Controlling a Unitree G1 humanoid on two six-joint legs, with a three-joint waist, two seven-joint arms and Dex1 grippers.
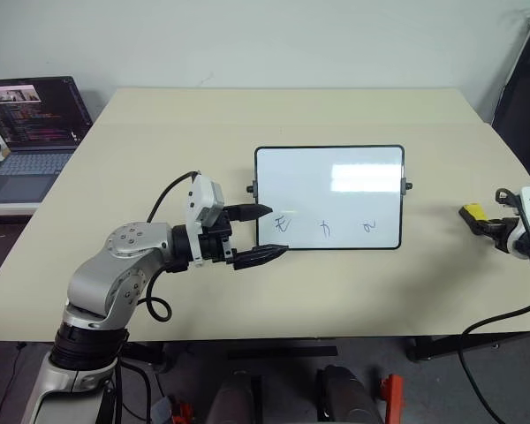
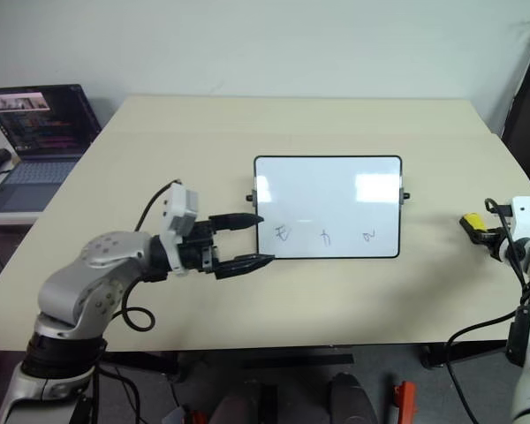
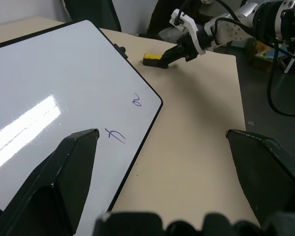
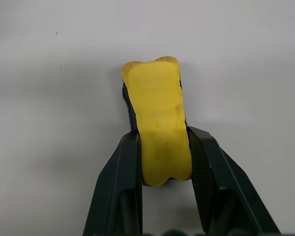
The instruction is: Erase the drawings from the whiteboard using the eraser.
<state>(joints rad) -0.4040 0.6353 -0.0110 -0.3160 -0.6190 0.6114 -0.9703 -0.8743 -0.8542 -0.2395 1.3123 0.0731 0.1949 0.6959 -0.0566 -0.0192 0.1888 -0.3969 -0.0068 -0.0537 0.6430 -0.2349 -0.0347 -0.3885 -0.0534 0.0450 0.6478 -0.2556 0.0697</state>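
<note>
The whiteboard (image 1: 329, 181) lies flat in the middle of the beige table (image 1: 159, 141). Three small drawings (image 1: 326, 229) run in a row along its near edge. My left gripper (image 1: 275, 231) is open at the board's near left corner, one finger over the board by the leftmost scribble and the other just off the near edge. Far to the right, near the table's right edge, my right gripper (image 1: 484, 220) is shut on the yellow eraser (image 4: 160, 128), whose sides are pinched in by both fingers. The eraser (image 3: 152, 59) rests on the table top there.
An open laptop (image 1: 31, 124) stands on a lower desk past the table's left edge. A dark upright object (image 1: 523, 88) stands beyond the back right corner. Cables hang from both wrists. Bare table top lies between the board and the eraser.
</note>
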